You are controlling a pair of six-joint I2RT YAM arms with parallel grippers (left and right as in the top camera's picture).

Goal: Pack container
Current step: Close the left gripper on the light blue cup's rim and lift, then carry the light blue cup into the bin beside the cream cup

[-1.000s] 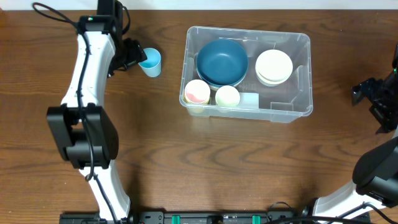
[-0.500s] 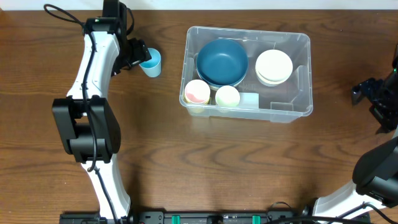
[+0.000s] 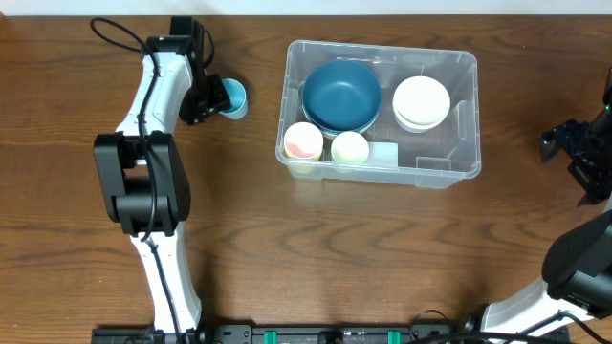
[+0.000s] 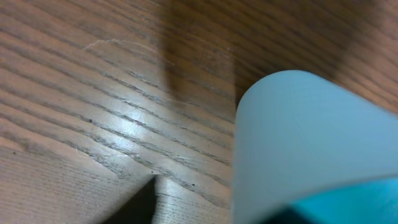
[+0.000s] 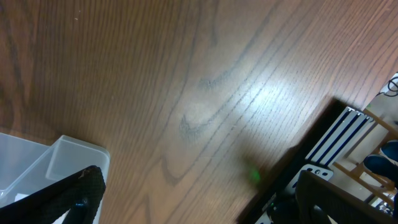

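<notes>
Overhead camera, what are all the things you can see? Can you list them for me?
container: one, clear, middle-right of the table
blue bowl: at least one, dark blue, inside the container, far left
white bowls: small stack, white, inside, far right
pink cup: one, pink, inside, near-left corner
cream cup: one, pale yellow, inside, beside the pink cup
light blue cup: one, light blue, on the table left of the container
table: one, brown wood
left gripper: one, black, at the light blue cup
right gripper: one, black, open, by the right edge
</notes>
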